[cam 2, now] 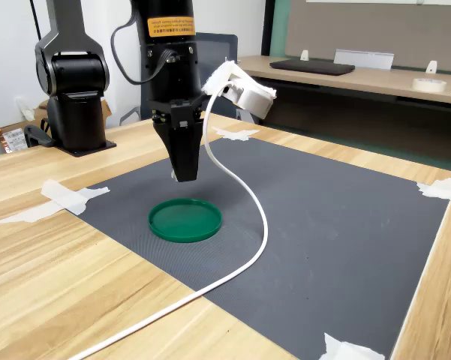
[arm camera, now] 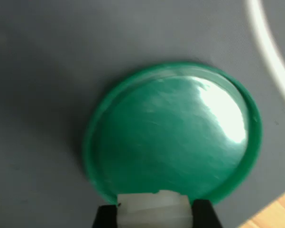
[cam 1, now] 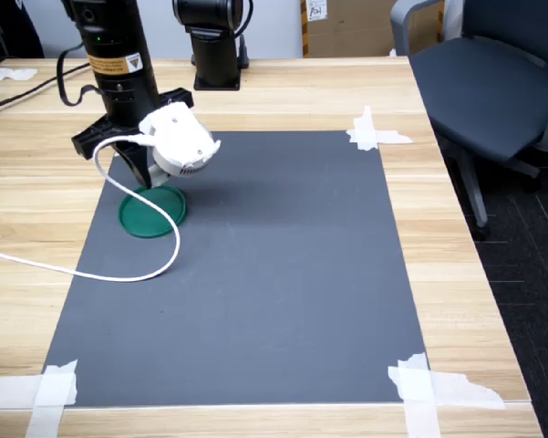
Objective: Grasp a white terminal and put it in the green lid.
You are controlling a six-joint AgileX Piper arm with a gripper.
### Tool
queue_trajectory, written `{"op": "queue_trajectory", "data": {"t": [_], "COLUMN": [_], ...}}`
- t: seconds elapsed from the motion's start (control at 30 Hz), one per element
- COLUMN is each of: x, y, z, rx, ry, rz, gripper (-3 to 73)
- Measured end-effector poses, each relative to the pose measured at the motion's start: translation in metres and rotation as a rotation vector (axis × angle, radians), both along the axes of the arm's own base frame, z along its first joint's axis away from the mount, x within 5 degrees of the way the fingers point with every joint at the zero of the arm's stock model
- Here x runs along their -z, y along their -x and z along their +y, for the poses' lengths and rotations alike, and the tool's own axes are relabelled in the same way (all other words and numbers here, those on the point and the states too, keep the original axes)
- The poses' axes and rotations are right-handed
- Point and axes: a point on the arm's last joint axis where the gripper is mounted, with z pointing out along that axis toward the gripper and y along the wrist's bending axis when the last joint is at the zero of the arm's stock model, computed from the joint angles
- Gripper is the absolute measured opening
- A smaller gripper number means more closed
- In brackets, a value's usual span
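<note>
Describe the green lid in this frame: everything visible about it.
The green lid is a flat, round, dark-green disc with a low raised rim, glossy like plastic, catching a bright glare in the wrist view. It lies flat, rim up, on the dark grey mat, near that mat's left edge in the first exterior view. Its inside is empty. The claw hangs just above it, closed on the white terminal; nothing but the mat appears to touch the lid.

Black arm near-vertical, black two-finger gripper [cam 2: 184, 177] pointing straight down, jaws clamped on small white blocky plastic terminal [arm camera: 154, 209].
</note>
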Motion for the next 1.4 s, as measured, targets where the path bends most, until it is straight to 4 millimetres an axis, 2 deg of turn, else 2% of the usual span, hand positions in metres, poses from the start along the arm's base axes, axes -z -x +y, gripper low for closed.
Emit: {"op": "queue_trajectory", "data": {"t": [0.17,0.73,1.07,1.17,1.4], "x": [0.006,0.030,0.033,0.033,0.023], "y": [-0.001,-0.013,-0.014,-0.014,-0.013], "z": [-0.012,-0.012,-0.013,-0.013,-0.009], "rx": [-0.041,-0.082,-0.089,-0.089,-0.049], "ry": [0.003,-0.023,-0.013,-0.015,-0.056], "rz": [0.002,0.019,0.023,0.027,-0.018], "gripper": [25.4,25.4,25.7,30.2,56.1]}}
